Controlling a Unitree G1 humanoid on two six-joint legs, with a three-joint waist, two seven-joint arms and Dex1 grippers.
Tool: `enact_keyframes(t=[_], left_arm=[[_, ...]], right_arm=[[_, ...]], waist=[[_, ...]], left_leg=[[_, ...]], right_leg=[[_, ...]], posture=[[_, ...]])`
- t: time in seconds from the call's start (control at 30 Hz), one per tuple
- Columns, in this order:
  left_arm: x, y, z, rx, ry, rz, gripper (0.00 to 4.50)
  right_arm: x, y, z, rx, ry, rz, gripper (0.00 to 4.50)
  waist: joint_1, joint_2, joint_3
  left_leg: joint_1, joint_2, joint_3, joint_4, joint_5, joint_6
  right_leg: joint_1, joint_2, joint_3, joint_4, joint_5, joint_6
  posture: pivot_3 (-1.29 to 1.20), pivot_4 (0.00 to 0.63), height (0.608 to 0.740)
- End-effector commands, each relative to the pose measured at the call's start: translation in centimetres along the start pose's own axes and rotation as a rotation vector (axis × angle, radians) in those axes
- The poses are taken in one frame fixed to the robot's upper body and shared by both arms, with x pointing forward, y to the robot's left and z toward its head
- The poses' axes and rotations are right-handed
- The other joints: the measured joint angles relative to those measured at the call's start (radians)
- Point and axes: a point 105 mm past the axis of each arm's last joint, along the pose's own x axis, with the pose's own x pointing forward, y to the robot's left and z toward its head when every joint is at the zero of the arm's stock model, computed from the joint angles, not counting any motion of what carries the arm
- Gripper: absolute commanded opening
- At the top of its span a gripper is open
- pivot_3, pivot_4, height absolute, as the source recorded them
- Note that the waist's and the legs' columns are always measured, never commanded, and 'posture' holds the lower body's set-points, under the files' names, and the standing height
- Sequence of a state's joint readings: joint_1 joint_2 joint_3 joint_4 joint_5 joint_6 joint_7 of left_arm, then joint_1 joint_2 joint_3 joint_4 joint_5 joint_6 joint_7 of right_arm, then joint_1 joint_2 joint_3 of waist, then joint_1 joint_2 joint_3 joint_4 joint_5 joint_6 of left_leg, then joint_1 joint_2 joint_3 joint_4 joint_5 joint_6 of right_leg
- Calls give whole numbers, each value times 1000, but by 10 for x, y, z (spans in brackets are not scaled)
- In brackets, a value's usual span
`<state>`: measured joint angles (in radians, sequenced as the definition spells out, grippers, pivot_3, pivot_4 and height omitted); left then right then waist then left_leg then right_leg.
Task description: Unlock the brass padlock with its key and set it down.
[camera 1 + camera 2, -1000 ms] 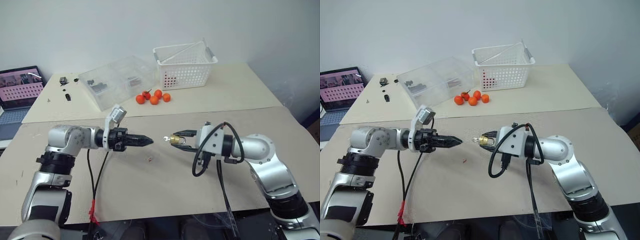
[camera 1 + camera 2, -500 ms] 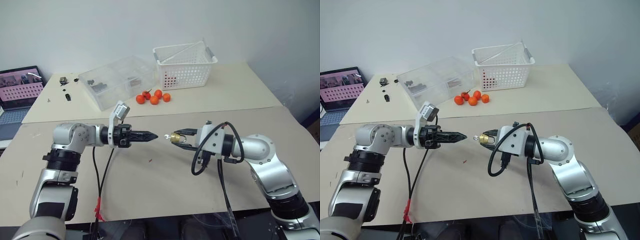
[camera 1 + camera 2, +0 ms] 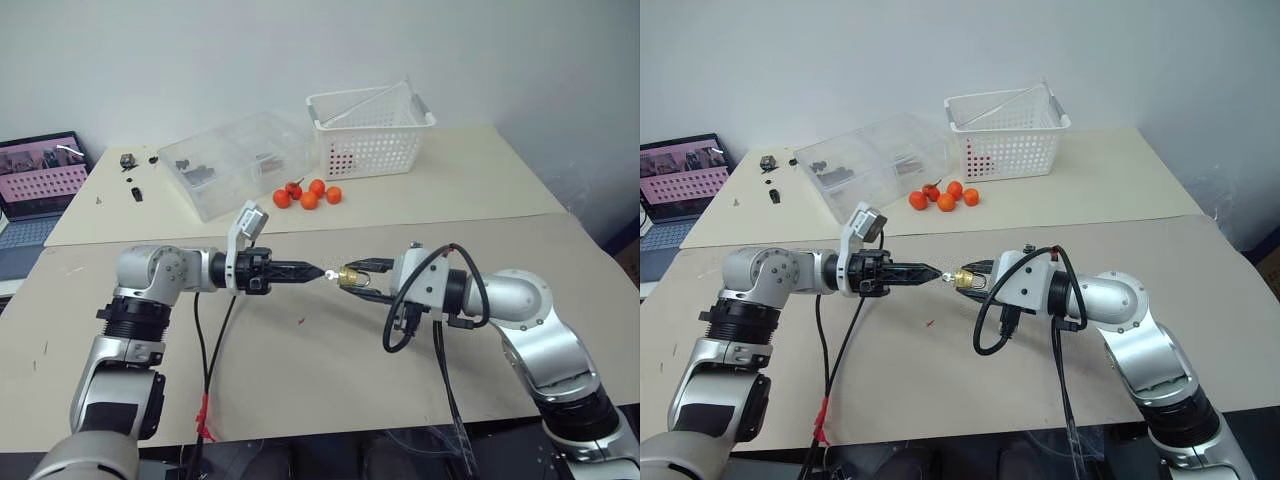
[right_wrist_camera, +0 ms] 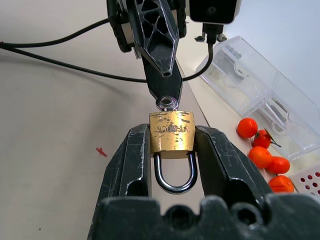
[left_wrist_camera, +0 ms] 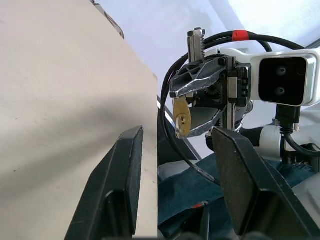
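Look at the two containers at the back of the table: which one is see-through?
The low clear plastic box, left of the oranges, is see-through, with small dark parts visible inside. The white basket beside it has solid, perforated walls.

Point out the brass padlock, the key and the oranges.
brass padlock (image 4: 172,132), right wrist view, face of the body.
key (image 4: 167,103), right wrist view, round head.
oranges (image 3: 309,200), left eye view, front fruit.
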<state>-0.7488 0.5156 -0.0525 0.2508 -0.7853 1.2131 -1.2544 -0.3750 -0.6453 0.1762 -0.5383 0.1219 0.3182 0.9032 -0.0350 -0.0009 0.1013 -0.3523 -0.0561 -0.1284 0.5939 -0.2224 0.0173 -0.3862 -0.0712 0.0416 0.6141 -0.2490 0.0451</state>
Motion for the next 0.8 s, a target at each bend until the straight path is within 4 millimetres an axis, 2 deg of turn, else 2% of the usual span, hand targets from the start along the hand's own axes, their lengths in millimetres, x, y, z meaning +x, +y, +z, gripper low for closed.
enact_keyframes(t=[0.03, 0.27, 0.37, 0.5, 0.8], left_arm=[[7, -10, 3, 26, 11, -35, 2278], [12, -6, 3, 18, -8, -28, 2278], [12, -6, 4, 19, -12, -27, 1602], [11, -7, 5, 20, -16, -37, 55], [11, -9, 10, 21, -29, -47, 55]], right_arm=[[-2, -4, 14, -33, -40, -27, 932], [-2, -5, 15, -34, -41, -37, 932], [-1, -5, 16, -33, -42, -38, 932], [-2, -4, 16, -31, -39, -41, 932], [-3, -4, 14, -25, -31, -43, 932]], waist=[[0, 0, 0], [0, 0, 0], [1, 0, 0], [1, 0, 0], [2, 0, 0]], left_leg=[[0, 0, 0, 0, 0, 0], [0, 0, 0, 0, 0, 0], [0, 0, 0, 0, 0, 0], [0, 0, 0, 0, 0, 0], [0, 0, 0, 0, 0, 0]], right_leg=[[0, 0, 0, 0, 0, 0], [0, 0, 0, 0, 0, 0], [0, 0, 0, 0, 0, 0], [0, 0, 0, 0, 0, 0], [0, 0, 0, 0, 0, 0]], posture=[[0, 150, 740], [0, 150, 740], [0, 150, 740], [0, 150, 740], [0, 150, 740]])
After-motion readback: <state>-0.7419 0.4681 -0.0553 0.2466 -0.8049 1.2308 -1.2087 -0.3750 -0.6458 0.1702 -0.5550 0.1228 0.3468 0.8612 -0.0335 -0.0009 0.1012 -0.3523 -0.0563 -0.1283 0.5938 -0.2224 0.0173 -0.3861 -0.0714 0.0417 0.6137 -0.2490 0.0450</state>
